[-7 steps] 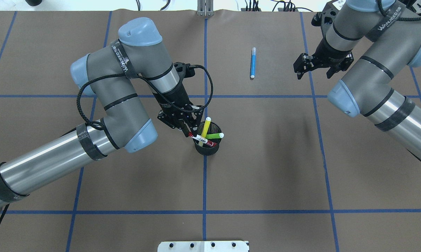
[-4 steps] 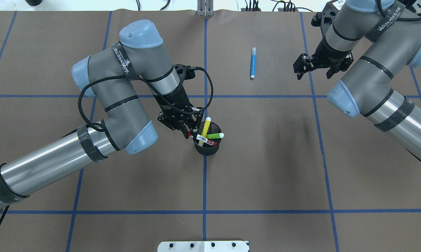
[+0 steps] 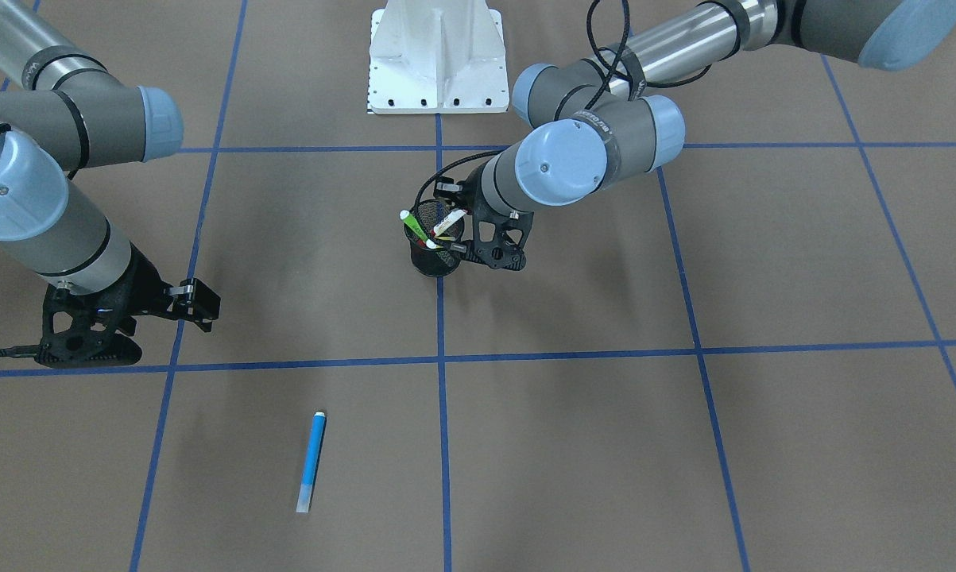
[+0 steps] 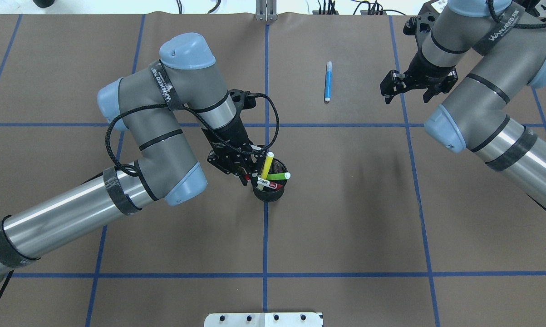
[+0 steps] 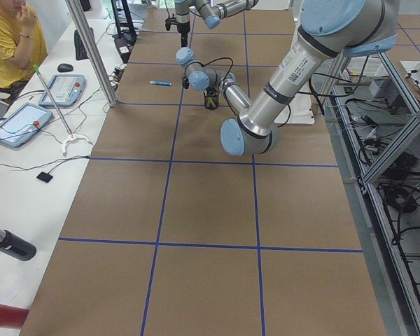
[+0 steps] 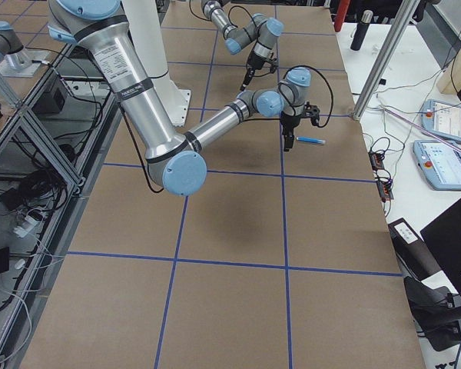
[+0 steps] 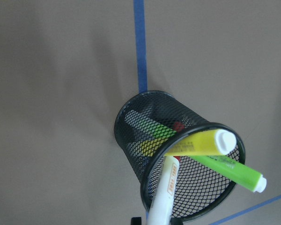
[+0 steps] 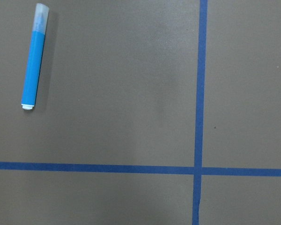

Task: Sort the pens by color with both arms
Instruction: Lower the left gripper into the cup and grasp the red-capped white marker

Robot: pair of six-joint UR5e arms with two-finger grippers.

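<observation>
The silver-grey left arm [image 4: 164,136] is reaching down to the black mesh cup [image 4: 268,194]. Its black left gripper [image 4: 247,174] is hovering at the cup's left rim, where the white-barrelled pen with a red cap [image 4: 265,183] is lying across the opening. Whether the fingers are clamping that pen is hard to make out. The overhead view is losing them against the dark mesh, and the left wrist camera is cutting them off, showing only the white barrel running from its bottom edge into the cup. That close view is showing what the overhead one is showing too: the yellow pen [image 4: 267,165] and the green pen [image 4: 279,175] are leaning on the rim, pale ends out, lower ends down inside the mesh. The slim blue pen [image 4: 328,81] is lying flat on the brown table [image 4: 345,204], well beyond the cup and to its right. Farther right of the cup, the black right gripper [image 4: 407,92] is hanging with jaws spread, holding nothing. Its wrist camera is catching the blue pen but no fingers. In both side views the cup's pens are too small to tell apart.
</observation>
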